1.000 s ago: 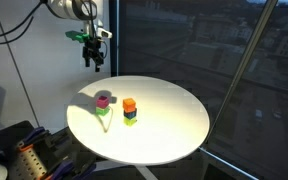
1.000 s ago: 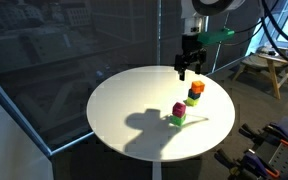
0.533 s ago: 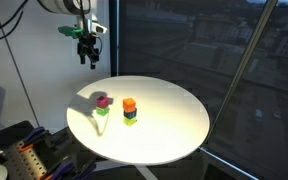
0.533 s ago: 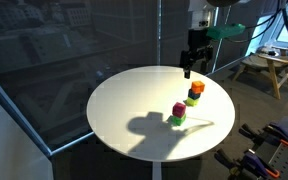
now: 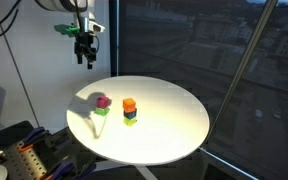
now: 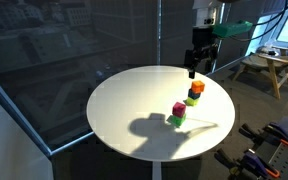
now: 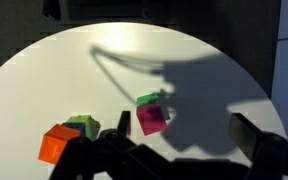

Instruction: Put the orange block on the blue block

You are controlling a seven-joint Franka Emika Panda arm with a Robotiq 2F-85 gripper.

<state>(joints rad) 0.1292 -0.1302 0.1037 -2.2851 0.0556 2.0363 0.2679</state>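
your gripper (image 5: pixel 85 58) hung released, empty, above the worktop (image 5: pixel 174 125) edge. the orange block (image 5: pixel 129 103) sat atop the blue block (image 5: pixel 130 113) near the middle. it looked light and rigid; grip opposite flat sides.

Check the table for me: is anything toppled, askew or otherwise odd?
Nothing stands out. The orange block sits on the blue block in an upright stack. The magenta cube rests on a green cube beside it, and the gripper hangs raised, clear of both stacks, open and empty.
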